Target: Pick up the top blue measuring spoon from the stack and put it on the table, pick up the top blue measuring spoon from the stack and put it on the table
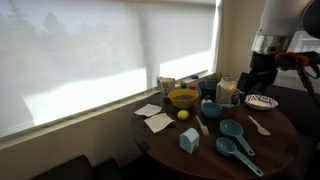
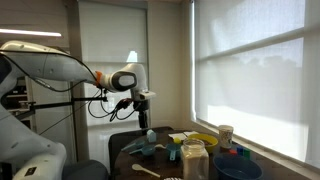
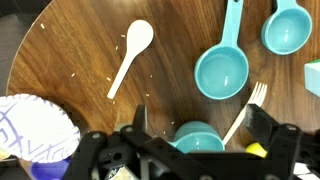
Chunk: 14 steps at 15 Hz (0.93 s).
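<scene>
At the bottom of the wrist view the gripper (image 3: 200, 127) hangs with its black fingers (image 3: 140, 122) spread wide, grasping nothing. Between them, on the table below, sits the stack (image 3: 200, 136), a round, glossy teal plastic bowl. Its handle is hidden, so its heading cannot be told. Higher in the frame a single teal spoon (image 3: 222, 70) lies on the dark wooden table (image 3: 80, 40), its flat handle running to the top edge. A second teal spoon (image 3: 287, 28) lies upper right.

Teal measuring spoons (image 3: 222, 70) lie apart, seemingly unstacked, on the brown table (image 3: 90, 50).
</scene>
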Each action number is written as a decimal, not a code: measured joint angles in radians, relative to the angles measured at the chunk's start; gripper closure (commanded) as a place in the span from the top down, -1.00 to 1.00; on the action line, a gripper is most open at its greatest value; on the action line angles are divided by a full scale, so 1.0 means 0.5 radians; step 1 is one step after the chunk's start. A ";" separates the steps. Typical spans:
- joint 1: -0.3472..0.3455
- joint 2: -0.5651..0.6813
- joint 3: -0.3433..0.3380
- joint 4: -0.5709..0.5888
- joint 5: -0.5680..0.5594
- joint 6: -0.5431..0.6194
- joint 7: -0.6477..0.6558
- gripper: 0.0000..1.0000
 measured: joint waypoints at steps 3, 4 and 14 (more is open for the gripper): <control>-0.065 -0.085 -0.015 0.076 -0.046 -0.017 -0.045 1.00; -0.087 -0.102 -0.018 0.105 -0.048 -0.026 -0.051 1.00; -0.135 -0.100 -0.064 0.337 0.055 -0.331 -0.051 1.00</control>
